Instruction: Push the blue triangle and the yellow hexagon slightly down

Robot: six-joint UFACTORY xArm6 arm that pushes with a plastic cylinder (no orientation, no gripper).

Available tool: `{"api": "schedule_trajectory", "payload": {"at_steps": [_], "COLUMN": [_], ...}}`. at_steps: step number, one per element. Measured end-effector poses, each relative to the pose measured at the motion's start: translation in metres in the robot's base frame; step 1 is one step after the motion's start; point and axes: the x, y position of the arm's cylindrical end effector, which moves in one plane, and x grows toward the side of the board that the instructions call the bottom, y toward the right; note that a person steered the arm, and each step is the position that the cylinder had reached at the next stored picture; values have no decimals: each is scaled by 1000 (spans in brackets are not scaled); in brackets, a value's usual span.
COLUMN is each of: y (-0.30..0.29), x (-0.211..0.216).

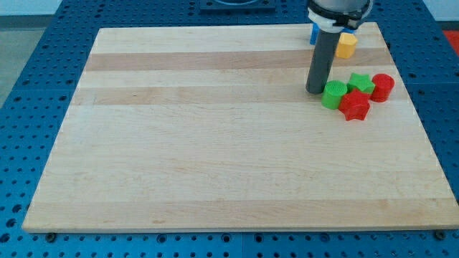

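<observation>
The yellow hexagon (pixel 347 46) lies near the board's top right corner. The blue triangle (pixel 313 34) sits just above it, mostly hidden behind the rod. My tip (pixel 315 91) rests on the board below both blocks, well down and to the left of the blue triangle and touching or nearly touching the left side of a green block (pixel 333 94).
A cluster lies to the right of my tip: the green block, a red star (pixel 354 105), a green star (pixel 361 84) and a red round block (pixel 382 87). The wooden board (pixel 215 143) lies on a blue pegboard table.
</observation>
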Motion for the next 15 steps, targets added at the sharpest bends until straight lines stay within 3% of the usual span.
{"api": "schedule_trajectory", "payload": {"at_steps": [4, 7, 10, 12, 15], "y": [-23, 61, 156, 155, 104], "x": [-26, -48, -110, -187, -175]}}
